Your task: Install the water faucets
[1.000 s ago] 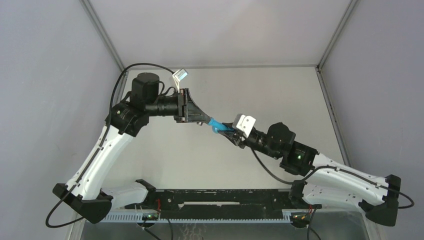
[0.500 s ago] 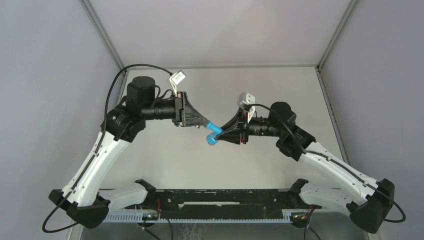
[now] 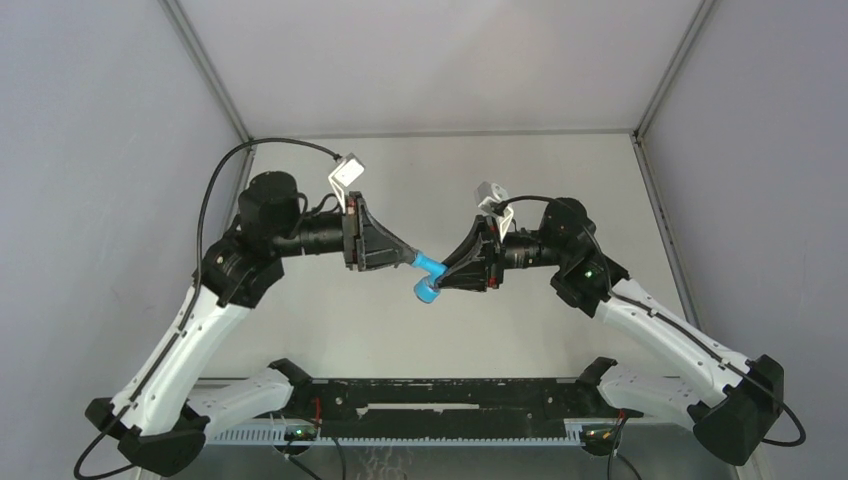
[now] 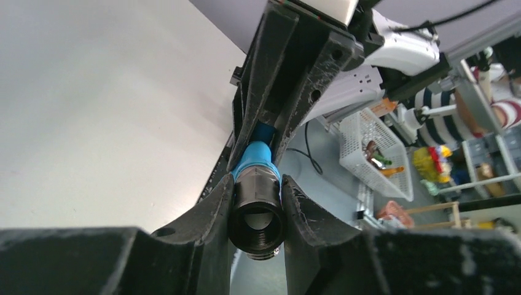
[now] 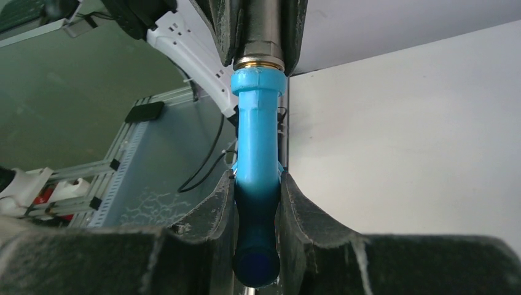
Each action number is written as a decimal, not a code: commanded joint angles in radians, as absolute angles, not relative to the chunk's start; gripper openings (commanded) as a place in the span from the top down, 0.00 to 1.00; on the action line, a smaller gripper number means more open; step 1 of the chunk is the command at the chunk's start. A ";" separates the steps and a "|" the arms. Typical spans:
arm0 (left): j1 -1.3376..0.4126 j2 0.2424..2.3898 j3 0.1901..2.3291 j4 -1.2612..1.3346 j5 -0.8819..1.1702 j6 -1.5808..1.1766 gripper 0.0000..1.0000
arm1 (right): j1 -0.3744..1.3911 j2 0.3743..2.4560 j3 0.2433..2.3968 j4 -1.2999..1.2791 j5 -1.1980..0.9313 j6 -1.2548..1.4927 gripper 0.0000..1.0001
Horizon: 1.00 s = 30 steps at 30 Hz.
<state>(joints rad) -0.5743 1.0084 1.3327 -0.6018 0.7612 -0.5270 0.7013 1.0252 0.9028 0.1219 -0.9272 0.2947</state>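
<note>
While it hangs above the worktop (image 3: 560, 190) between the two arms, the blue tap (image 3: 430, 272) is gripped at both ends: the left claw (image 4: 258, 179) pinches its dark metal end (image 4: 257, 212), the right claw (image 5: 257, 177) pinches the blue plastic stem

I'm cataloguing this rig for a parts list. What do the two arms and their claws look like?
The left arm and right arm have white shell links, black joints and black bases. The left claw and right claw are two-fingered black wedges. A black cable loops off each arm; a white camera bracket tops each wrist.
</note>
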 commanded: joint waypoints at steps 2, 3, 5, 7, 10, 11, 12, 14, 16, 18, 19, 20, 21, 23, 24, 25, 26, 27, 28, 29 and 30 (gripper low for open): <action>-0.619 0.847 1.220 -0.317 0.713 -0.372 1.00 | 0.678 1.022 0.936 0.175 -1.050 0.346 1.00; -0.621 0.827 1.200 -0.288 0.698 -0.372 1.00 | 0.674 1.021 0.937 0.168 -1.036 0.349 0.90; -0.621 0.808 1.188 -0.273 0.667 -0.372 1.00 | 0.669 1.008 0.937 0.135 -0.990 0.338 0.52; -0.621 0.818 1.212 -0.306 0.644 -0.372 1.00 | 0.670 0.983 0.943 0.067 -0.902 0.291 0.32; -0.621 0.865 1.278 -0.401 0.614 -0.385 1.00 | 0.686 0.905 0.942 -0.030 -0.710 0.198 0.21; -0.620 0.893 1.304 -0.435 0.610 -0.393 1.00 | 0.702 0.876 0.940 -0.049 -0.633 0.162 0.17; -0.620 0.919 1.336 -0.473 0.606 -0.402 1.00 | 0.721 0.853 0.936 -0.067 -0.535 0.106 0.15; -0.618 0.970 1.395 -0.561 0.603 -0.424 1.00 | 0.792 0.804 0.924 -0.081 -0.386 0.014 0.13; -0.610 1.022 1.448 -0.628 0.613 -0.451 1.00 | 0.874 0.762 0.896 -0.074 -0.239 -0.120 0.11; -0.595 1.070 1.487 -0.679 0.652 -0.484 1.00 | 0.964 0.730 0.859 -0.044 -0.115 -0.247 0.09; -0.587 1.090 1.500 -0.698 0.664 -0.501 1.00 | 1.016 0.722 0.841 -0.028 -0.054 -0.307 0.09; -0.582 1.106 1.510 -0.712 0.670 -0.514 1.00 | 1.069 0.717 0.828 -0.014 0.016 -0.375 0.09; -0.579 1.117 1.517 -0.722 0.670 -0.527 1.00 | 1.124 0.724 0.814 -0.010 0.094 -0.444 0.08; -0.569 1.128 1.519 -0.725 0.668 -0.551 1.00 | 1.234 0.751 0.802 0.042 0.250 -0.581 0.07; -0.561 1.135 1.519 -0.728 0.667 -0.561 1.00 | 1.294 0.770 0.795 0.074 0.342 -0.658 0.07; -0.553 1.141 1.519 -0.735 0.667 -0.574 1.00 | 1.330 0.789 0.790 0.099 0.394 -0.705 0.06; -0.547 1.147 1.519 -0.739 0.672 -0.583 1.00 | 1.354 0.815 0.785 0.123 0.433 -0.744 0.06; -0.542 1.155 1.520 -0.744 0.681 -0.588 1.00 | 1.372 0.834 0.783 0.141 0.462 -0.770 0.06; -0.537 1.163 1.521 -0.751 0.688 -0.591 1.00 | 1.387 0.851 0.781 0.156 0.484 -0.792 0.05; -0.536 1.169 1.522 -0.755 0.696 -0.592 1.00 | 1.397 0.866 0.776 0.173 0.500 -0.821 0.05; -0.532 1.176 1.520 -0.757 0.699 -0.593 1.00 | 1.408 0.879 0.773 0.182 0.510 -0.840 0.05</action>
